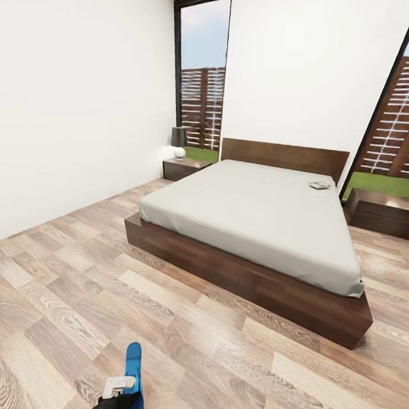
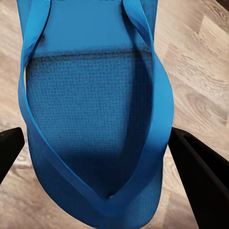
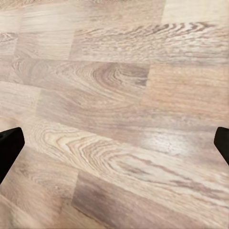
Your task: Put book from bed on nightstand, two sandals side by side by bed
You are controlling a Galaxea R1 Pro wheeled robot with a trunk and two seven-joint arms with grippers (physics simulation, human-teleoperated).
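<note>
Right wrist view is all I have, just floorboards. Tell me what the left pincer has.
Observer: The left pincer is closed on a blue sandal, fingers against its two edges.
Operator: Locate the book.
Observer: The book lies on the bed, at the far corner by the headboard, nearest the right-hand nightstand.
Operator: Say where the bed lies.
Observer: Ahead, across wood floor, its foot end towards us.

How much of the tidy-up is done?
Nothing looks finished yet. The left gripper is carrying one blue sandal over the wood floor. The book is lying on the bed, so it has yet to go onto a nightstand, and both sandals have yet to go beside the bed.
</note>
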